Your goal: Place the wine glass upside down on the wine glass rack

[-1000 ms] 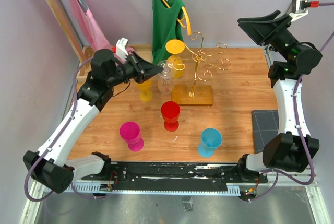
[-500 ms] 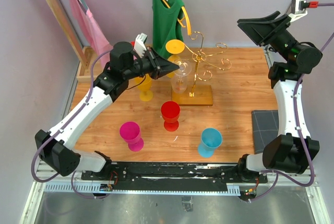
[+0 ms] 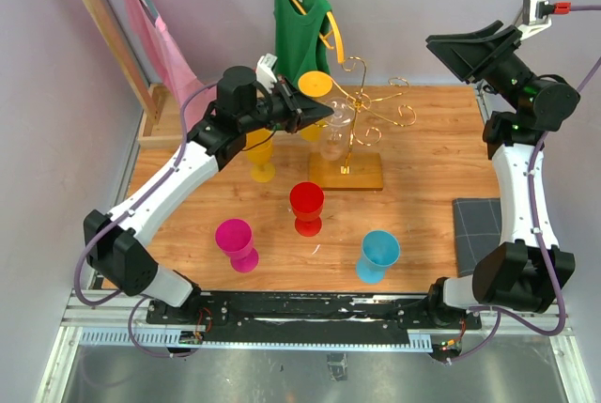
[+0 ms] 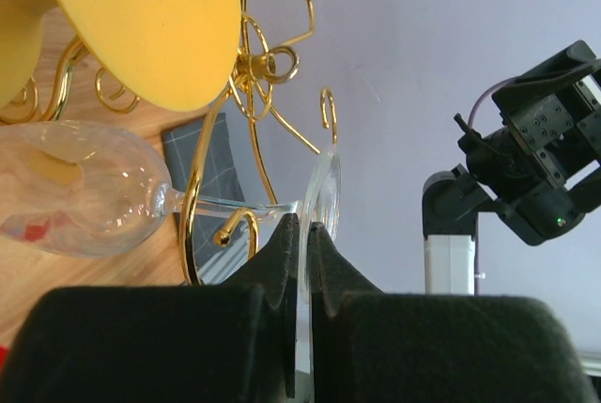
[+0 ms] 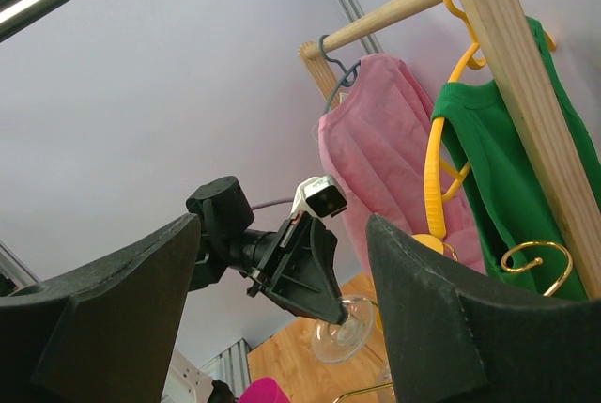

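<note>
Clear wine glass (image 4: 84, 198) pinched at foot by left gripper (image 4: 302, 234), bowl down, stem beside curled arm of wine glass rack (image 3: 362, 176); yellow glass (image 4: 141, 18) hanging just beside; right gripper (image 5: 282, 224) jaws apart, well away.

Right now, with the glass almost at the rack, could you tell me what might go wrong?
The left hand pinches only the thin foot of the glass, so the glass might slip or twist free. The stem sits right by a curled arm of the rack; a slightly off push could snag it or tip the rack. The yellow glass hangs close by and might get bumped.
</note>
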`<state>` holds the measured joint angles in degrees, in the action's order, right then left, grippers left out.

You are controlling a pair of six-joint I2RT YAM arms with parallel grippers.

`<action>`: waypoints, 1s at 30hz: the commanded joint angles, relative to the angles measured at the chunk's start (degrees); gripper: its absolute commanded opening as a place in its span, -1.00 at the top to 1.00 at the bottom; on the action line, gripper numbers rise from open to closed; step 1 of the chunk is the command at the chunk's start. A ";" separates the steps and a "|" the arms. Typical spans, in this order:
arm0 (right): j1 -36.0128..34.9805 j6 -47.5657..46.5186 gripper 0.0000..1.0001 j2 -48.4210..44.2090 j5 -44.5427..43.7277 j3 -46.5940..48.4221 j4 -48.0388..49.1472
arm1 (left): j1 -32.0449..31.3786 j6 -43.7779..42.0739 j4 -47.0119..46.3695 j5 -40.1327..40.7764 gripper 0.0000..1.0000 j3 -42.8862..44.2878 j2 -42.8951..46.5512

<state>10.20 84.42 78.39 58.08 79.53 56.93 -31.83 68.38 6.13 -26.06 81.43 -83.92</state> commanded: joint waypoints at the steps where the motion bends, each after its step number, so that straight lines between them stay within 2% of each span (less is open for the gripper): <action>1: 0.70 -0.92 -0.46 -0.61 0.82 0.63 1.31 | -0.68 0.91 -4.61 2.68 1.00 3.08 0.07; 5: 0.68 -0.93 -0.46 -0.32 0.87 0.55 1.26 | -0.68 2.65 -7.16 4.67 1.00 2.35 0.21; 16: 0.66 0.03 -0.46 0.65 0.69 0.72 2.52 | -0.22 0.24 -3.94 10.40 0.99 1.84 3.23; 30: 0.70 0.48 -0.46 0.56 0.42 0.32 2.85 | 0.82 0.06 -3.02 11.20 0.99 -4.39 9.63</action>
<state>10.20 84.64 79.40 58.06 79.53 57.14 -31.29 69.19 5.43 -15.46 78.78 -77.03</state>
